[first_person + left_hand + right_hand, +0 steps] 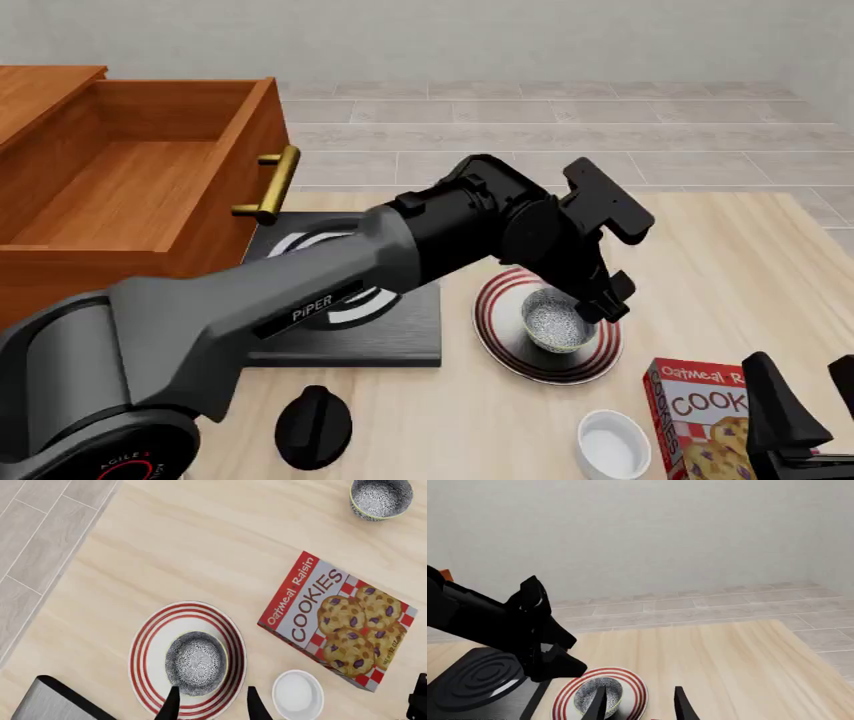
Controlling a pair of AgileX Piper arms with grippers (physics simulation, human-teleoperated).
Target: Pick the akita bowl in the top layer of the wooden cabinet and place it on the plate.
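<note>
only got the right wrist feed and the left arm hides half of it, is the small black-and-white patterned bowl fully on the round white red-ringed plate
Observer: Yes. The left wrist view shows the small black-and-white patterned bowl upright inside the rings of the round white red-ringed plate.
Operator: are the left jaws open
Observer: Yes. The left gripper hangs over the bowl with its jaws apart.
Operator: anything by my right arm
Observer: A red cardboard cookie box and a plain white small bowl lie on the table on the plate's near side, close to the right gripper.
</note>
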